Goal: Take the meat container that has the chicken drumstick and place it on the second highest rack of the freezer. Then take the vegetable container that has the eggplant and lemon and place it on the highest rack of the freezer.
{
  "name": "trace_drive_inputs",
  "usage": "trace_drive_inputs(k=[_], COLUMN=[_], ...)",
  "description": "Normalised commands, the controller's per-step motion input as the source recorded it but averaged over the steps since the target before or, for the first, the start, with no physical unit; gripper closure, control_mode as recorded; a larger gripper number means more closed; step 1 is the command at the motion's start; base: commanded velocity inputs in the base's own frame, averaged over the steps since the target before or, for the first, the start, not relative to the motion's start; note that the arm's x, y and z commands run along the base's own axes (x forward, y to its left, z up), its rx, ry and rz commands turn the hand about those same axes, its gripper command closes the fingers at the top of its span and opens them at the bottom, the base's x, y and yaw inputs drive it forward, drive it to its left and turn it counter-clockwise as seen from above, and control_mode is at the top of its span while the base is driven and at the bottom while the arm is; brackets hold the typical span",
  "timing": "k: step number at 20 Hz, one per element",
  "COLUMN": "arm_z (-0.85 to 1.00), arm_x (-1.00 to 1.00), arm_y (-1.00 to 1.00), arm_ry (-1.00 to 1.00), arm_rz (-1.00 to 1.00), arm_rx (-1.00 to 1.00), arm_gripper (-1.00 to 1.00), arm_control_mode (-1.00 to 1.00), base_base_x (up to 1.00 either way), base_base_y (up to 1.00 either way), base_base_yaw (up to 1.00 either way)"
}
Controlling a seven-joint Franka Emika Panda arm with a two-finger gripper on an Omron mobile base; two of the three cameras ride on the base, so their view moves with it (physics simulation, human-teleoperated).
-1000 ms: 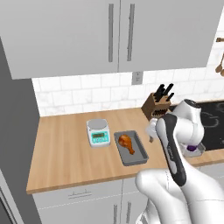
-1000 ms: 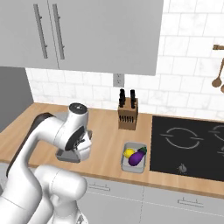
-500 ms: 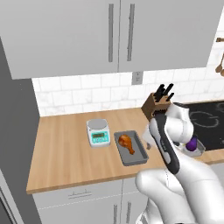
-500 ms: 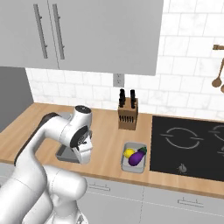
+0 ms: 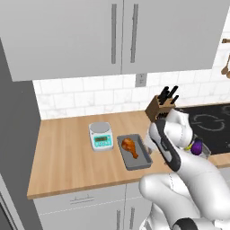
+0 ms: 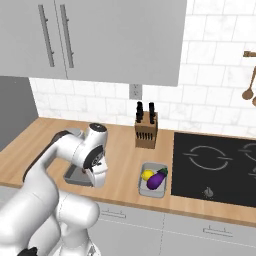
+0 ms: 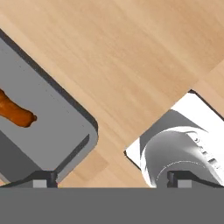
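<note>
Chicken drumstick point(image 5: 130, 147) lies in the grey meat container point(image 5: 143, 162) on the wooden surface point(image 5: 67, 152), its long axis running along the container's length, fat end toward the backsplash in the left base view, thin bone end toward the front edge. In the hand view the bone end point(image 7: 17, 114) shows at the left, inside the container's rounded corner. The white arm bends over the container's right side, hand turned downward; the pincer point(image 7: 111, 178) hangs released, jaws spread wide, one tip over the container rim. Right of the arm, the vegetable container point(image 6: 152, 180) holds the lemon point(image 6: 146, 175) and eggplant point(image 6: 157, 179), just beside the black cooktop point(image 6: 215, 167). Farther back stand a kitchen scale point(image 5: 101, 136) and a knife block point(image 6: 146, 132); no writing is legible.
</note>
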Motion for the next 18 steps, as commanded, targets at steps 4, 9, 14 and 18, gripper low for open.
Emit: trace_drive_inputs(k=[4,9,14,18], arm_z=[-0.26,-0.27,-0.37,-0.17], arm_x=[0.24,0.19,0.10,0.24], arm_y=[0.05,0.02,0.13,0.03], arm_ry=[0.00,0.00,0.00,0.00], arm_rz=[-0.03,-0.02,-0.03,-0.02], arm_rx=[-0.01,-0.05,-0.06,-0.02], arm_gripper=[-1.00,-1.00,-1.00,-1.00], arm_control_mode=[-1.00,-1.00,-1.00,-1.00], base_base_x=[0.00,0.00,0.00,0.00], base_base_y=[0.00,0.00,0.00,0.00], base_base_yaw=[0.00,0.00,0.00,0.00])
